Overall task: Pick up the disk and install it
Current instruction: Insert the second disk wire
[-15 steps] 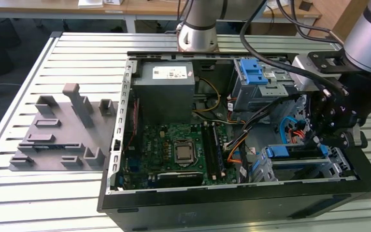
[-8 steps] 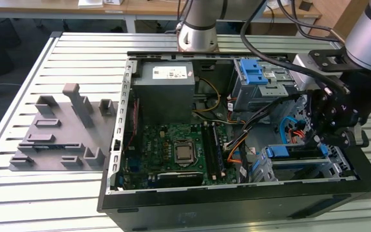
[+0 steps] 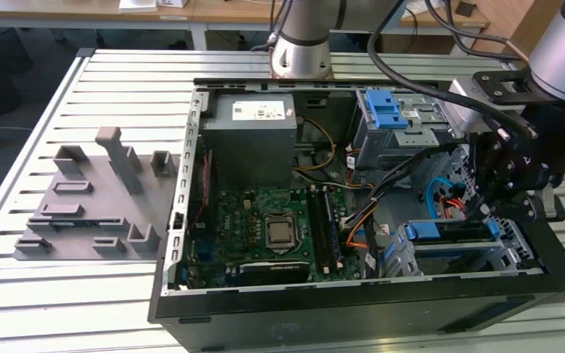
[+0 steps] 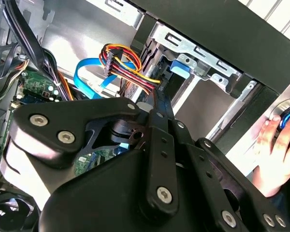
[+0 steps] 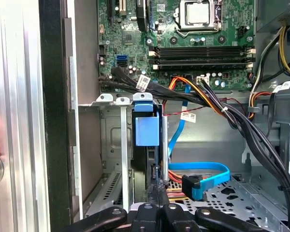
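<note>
Right, landmark: the open computer case (image 3: 361, 309) lay on its side on the slatted table (image 3: 27, 125), and every place below was called from it.
Disk: the disk (image 3: 446, 230) sat on edge inside the case's corner drive cage (image 3: 499, 257), by the case's front wall, blue rail facing up; in the first wrist view its blue tab and dark body (image 5: 152, 159) stood between the cage's metal walls.
Gripper: the gripper (image 3: 485, 213) hung inside the case right over that cage, fingers drawn tight together with no gap showing in either wrist view (image 5: 157, 191) (image 4: 157, 99).
Disk against gripper: the fingertips met the disk's near edge, end-on, not wrapped around it.
Cables: a blue ribbon cable (image 5: 208, 176) lay on the case floor just beside the disk.
Hand: a person's hand (image 4: 273, 150) rested outside the case wall.
</note>
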You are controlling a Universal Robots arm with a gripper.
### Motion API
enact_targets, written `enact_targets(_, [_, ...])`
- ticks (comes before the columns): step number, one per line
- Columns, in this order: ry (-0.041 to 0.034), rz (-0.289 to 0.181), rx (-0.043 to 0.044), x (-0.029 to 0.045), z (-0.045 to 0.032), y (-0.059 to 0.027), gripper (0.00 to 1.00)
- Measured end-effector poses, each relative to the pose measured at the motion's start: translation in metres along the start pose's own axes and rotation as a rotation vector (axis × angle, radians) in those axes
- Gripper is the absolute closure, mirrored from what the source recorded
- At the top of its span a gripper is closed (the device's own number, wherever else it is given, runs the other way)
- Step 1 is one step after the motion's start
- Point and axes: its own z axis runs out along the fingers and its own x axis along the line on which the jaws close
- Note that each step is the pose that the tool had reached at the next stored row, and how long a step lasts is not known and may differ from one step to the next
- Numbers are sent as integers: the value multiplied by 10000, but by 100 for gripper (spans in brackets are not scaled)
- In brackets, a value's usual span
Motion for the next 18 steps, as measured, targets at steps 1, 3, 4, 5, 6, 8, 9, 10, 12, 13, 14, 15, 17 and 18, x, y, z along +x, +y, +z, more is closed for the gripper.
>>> enact_targets(1, [1, 0, 0, 0, -4, 0, 89])
enact_targets(3, [-1, 0, 0, 0, -8, -1, 89])
enact_targets(4, [0, 0, 0, 1, -11, -1, 89])
enact_targets(5, [1, 1, 0, 1, -14, -1, 89])
enact_targets(6, [0, 0, 0, 1, -14, -1, 89])
enact_targets(8, [0, 0, 0, 1, -14, -1, 89])
enact_targets(9, [1, 0, 0, 1, -14, -1, 89])
enact_targets(10, [0, 0, 0, 1, -14, -1, 89])
enact_targets(12, [1, 0, 0, 1, -15, -1, 89])
enact_targets(13, [1, 0, 0, 1, -15, -1, 89])
enact_targets(14, [1, 0, 0, 1, -15, -1, 89])
enact_targets(15, [0, 0, 0, 1, -15, -1, 89])
enact_targets(17, [2, -1, 0, 1, -16, 1, 89])
enact_targets(18, [3, 0, 0, 1, -17, 8, 89])
